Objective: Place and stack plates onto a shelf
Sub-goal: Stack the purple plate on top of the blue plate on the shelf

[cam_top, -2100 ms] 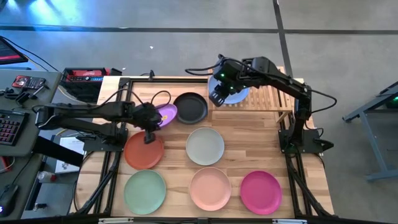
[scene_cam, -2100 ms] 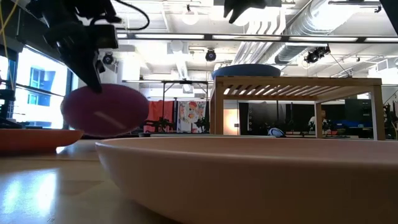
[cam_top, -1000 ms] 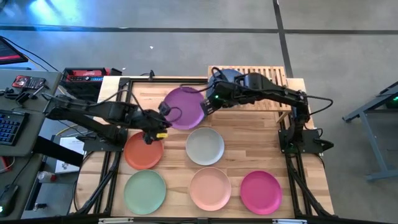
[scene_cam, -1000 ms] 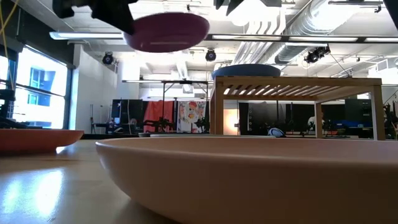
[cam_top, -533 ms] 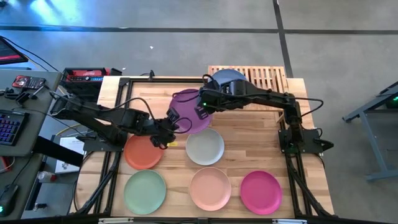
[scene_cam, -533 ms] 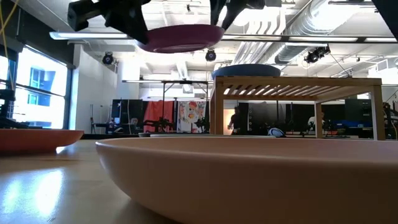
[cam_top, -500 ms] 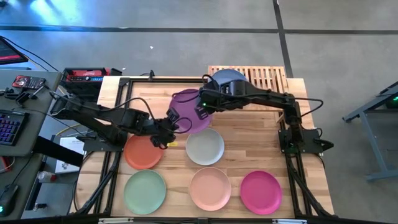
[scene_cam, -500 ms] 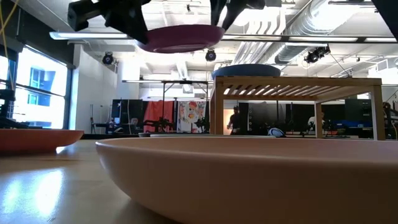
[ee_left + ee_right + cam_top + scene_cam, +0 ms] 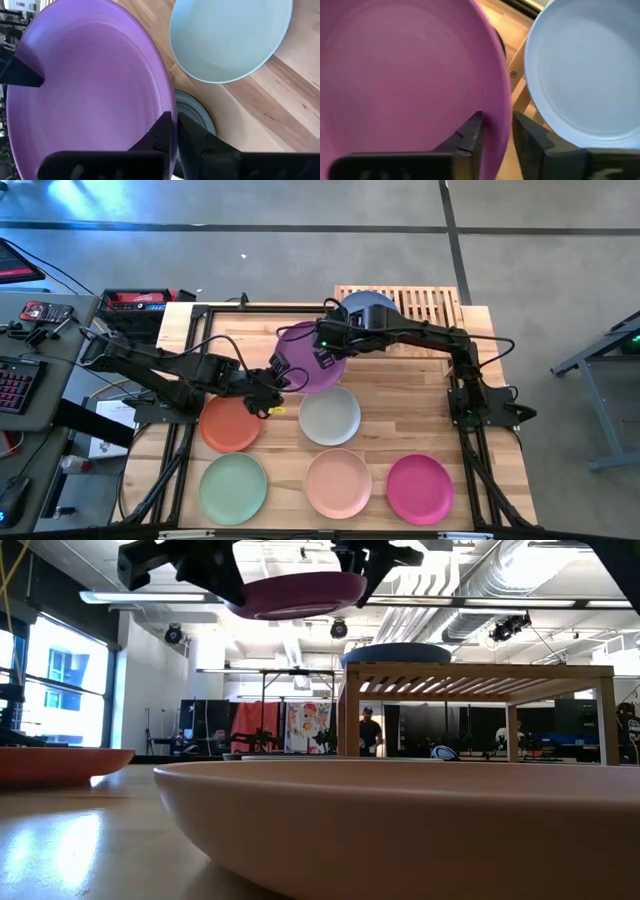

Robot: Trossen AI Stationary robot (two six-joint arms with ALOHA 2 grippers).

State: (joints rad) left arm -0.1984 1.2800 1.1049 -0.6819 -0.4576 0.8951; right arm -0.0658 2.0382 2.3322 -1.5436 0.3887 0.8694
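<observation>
The purple plate (image 9: 309,357) hung above the surface (image 9: 400,395), hiding most of the black plate (image 9: 196,112). The left gripper (image 9: 276,381) pinched one rim, the right gripper (image 9: 325,350) was closing on the opposite one. No writing was legible.

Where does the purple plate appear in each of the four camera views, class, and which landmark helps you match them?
High view: purple plate held mid-table between both arms.
Low view: up top, left of centre, in the air.
Left wrist view: fills the left half.
Right wrist view: fills the left half.
Shared landmark: the blue plate on the shelf, not seen in the left wrist view.
</observation>
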